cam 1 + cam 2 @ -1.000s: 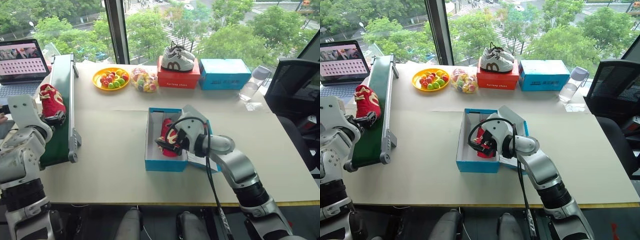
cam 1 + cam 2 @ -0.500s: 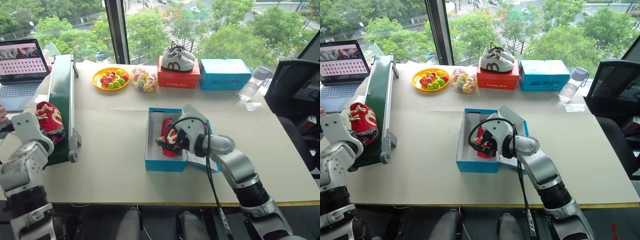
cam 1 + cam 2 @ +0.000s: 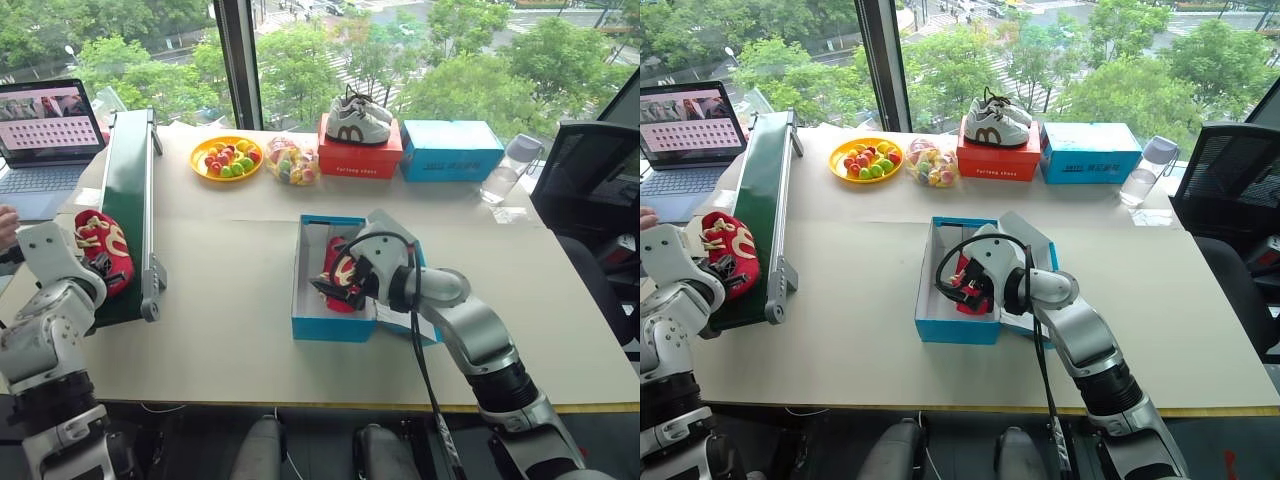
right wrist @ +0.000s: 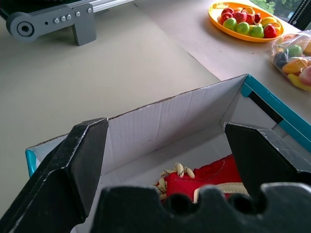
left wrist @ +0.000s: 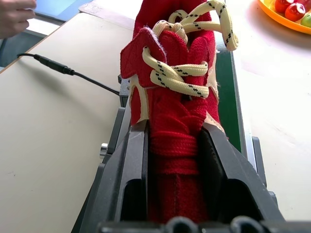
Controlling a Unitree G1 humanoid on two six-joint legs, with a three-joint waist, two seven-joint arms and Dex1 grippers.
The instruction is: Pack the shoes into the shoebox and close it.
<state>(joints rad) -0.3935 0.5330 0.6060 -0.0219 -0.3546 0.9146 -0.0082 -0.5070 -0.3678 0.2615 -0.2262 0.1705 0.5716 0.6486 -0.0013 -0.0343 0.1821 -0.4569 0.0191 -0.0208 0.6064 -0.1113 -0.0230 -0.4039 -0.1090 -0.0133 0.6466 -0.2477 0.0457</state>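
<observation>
Window-side, big beige table [image 3: 230, 300], trees beyond the glass. Long green conveyor belt [image 3: 125, 200] runs along its left edge; open bright blue cardboard shoebox [image 3: 330, 328] with white inside sits mid-table.

One small red lace-up shoe [image 3: 970, 285] lies inside the box. My right gripper [image 4: 165, 160] hangs just over it, fingers spread wide, empty. Second red shoe [image 5: 180, 111] sits at the belt's near end, my left gripper [image 5: 172, 160] clamped on its heel, black fingers [image 5: 133, 160] pressed against both sides.

Doing it well, I judge: lift straight up clear of the belt's metal rail before swinging right.

Bare tabletop between belt and box gives a free path; right arm crowds the box, so it needs withdrawing first.
</observation>
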